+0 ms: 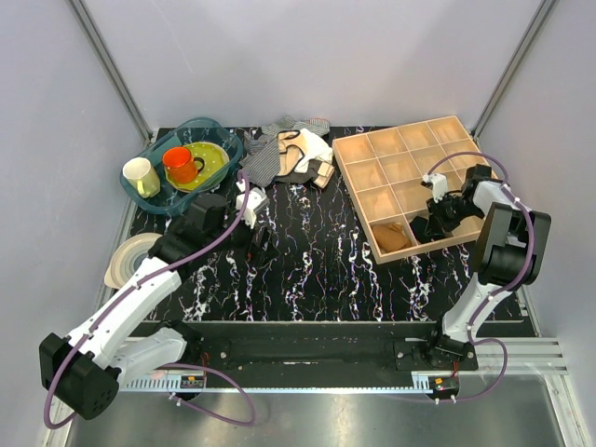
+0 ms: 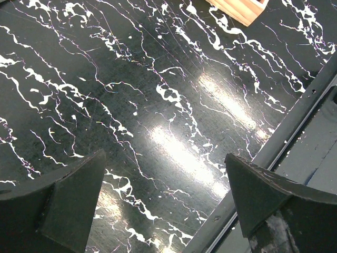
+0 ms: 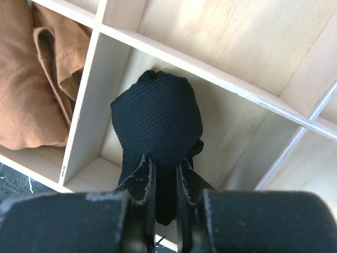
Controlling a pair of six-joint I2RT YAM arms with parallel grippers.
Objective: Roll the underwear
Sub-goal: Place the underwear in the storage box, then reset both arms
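Underwear sits as a tight black ribbed bundle inside the wooden tray at the far right of the table. It occupies a compartment in the tray's near row, directly right of the corner compartment that holds the tan bundle, with a thin wooden divider between the two. The right gripper reaches into that compartment from the right. Its two fingers are pressed almost together on a tail of the black fabric at the bundle's near end, so it is clamped on the underwear. Whether the bundle rests fully on the compartment floor or hangs partly from the fingers cannot be told. In the top view the same black shape shows under the right gripper, beside the tan bundle. The left gripper hangs over bare marbled table left of centre, well apart from the tray, its fingers spread wide with nothing between them. At the far left stands a clear blue bin holding an orange mug, a cream cup and a yellow plate. A striped cloth lies in a heap of garments between the bin and the tray.
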